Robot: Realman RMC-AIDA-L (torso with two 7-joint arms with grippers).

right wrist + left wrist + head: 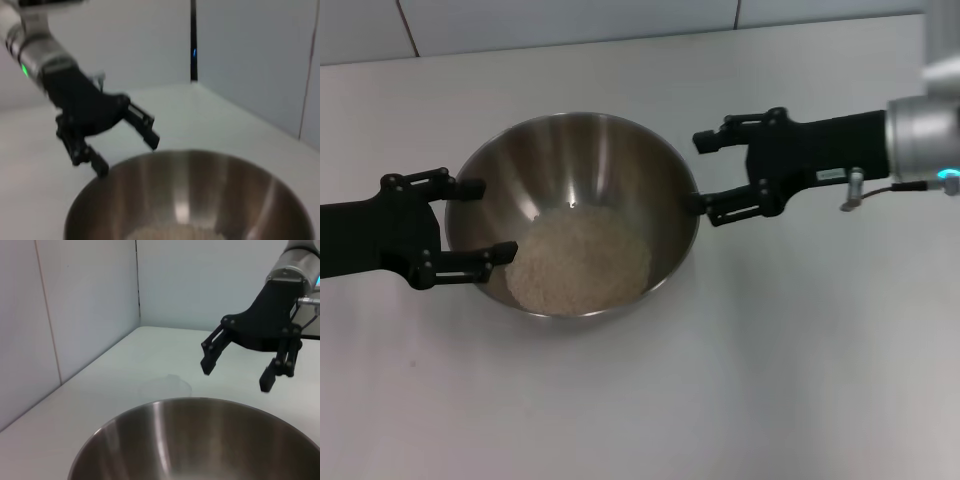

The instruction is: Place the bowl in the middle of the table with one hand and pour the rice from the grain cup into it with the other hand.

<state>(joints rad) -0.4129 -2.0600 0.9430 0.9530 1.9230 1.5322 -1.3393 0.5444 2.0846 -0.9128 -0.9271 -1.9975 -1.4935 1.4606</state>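
Observation:
The steel bowl [582, 160] stands in the middle of the white table [780, 380], with a heap of rice [578, 258] in its bottom. My left gripper [492, 220] is open at the bowl's left rim; its nearer finger reaches over the rim. My right gripper [702, 173] is open and empty at the bowl's right rim, its nearer finger close to the rim. The left wrist view shows the bowl [200, 440] and the right gripper [236, 376] beyond it. The right wrist view shows the bowl [225, 185], the rice [170, 232] and the left gripper [127, 156]. No grain cup shows clearly.
Pale wall panels [570, 20] rise along the table's back edge. In the left wrist view a faint translucent patch [167, 385] lies on the table beyond the bowl; I cannot tell what it is.

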